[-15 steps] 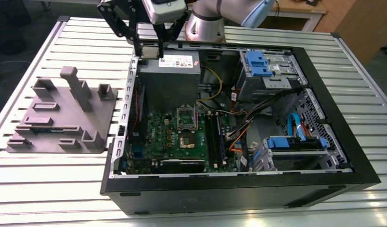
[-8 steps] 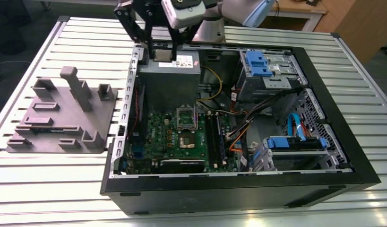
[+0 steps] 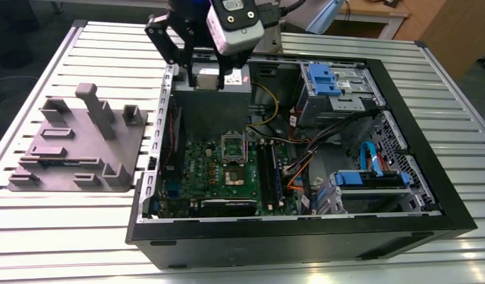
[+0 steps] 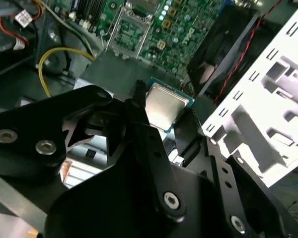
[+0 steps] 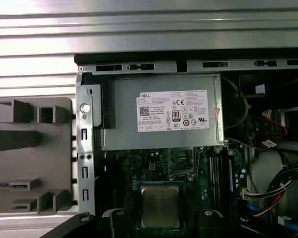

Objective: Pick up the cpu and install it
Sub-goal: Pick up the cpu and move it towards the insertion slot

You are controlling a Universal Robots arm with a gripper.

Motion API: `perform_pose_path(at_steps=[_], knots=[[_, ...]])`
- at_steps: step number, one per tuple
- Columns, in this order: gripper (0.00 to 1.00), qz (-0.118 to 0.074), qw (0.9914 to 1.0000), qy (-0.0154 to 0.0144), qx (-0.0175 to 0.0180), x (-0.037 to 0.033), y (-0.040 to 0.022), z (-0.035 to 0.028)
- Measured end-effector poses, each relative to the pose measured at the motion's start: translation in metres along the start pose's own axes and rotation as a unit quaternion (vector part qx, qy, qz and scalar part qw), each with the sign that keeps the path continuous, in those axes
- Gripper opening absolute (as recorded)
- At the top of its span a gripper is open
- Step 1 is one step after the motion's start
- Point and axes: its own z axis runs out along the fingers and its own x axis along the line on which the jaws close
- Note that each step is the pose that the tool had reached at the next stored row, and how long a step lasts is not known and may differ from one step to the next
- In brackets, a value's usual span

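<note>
- The cpu (image 4: 164, 106) is up in the air, held by the claw (image 5: 161, 214). It is not on the motherboard yet.
- The claw is clenched on the cpu. In the second wrist view its two dark fingers (image 4: 139, 119) press on two opposite edges of the chip.
- The cpu lies flat, with its shiny metal top facing up at both wrist views. It is square, so it has no long side.
- Right under the cpu is the big grey power supply (image 5: 161, 84). That box sits in the back corner of the computer case (image 3: 305, 236), on the exterior view's left.
- The green motherboard (image 3: 199, 163) lies on the floor of the case, next to the power supply's front edge.
- The cpu socket (image 3: 234, 161) is in the middle of that board, and its metal frame looks flipped open.
- So the socket is well below the claw and off to one side, past the power supply's front edge and toward the front edge of the case. I think this gap is what matters most right now.
- A yellow wire (image 4: 49, 62) curls beside the power supply, away from the socket.
- The case lies open on a table (image 3: 68, 236) made of metal slats.
- A grey holder tray (image 3: 68, 154) with slots and pegs sits on the table, just outside the case wall on the exterior view's left.
</note>
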Motion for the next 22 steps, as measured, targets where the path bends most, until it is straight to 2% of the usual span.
perform_pose_path(at_steps=[2, 4, 9, 11, 15, 18, 22], knots=[[0.47, 0.0, 1.0, 0.0, 0.0, -0.0012, -0.0049, 0.0009], [0.47, 0.0, 1.0, 0.0001, 0.0, -0.0057, -0.0069, 0.0025], [0.47, 0.0, 1.0, 0.0004, 0.0, -0.0257, -0.0071, 0.0074], [0.47, 0.0, 1.0, 0.0005, 0.0001, -0.0307, -0.0095, 0.0099], [0.47, 0.0, 1.0, 0.0003, -0.0001, -0.0364, -0.0174, 0.0151], [0.47, 0.0, 1.0, 0.0007, 0.0, -0.0448, -0.0182, 0.0182], [0.47, 0.0, 1.0, 0.0007, 0.0001, -0.0453, -0.0183, 0.0183]])
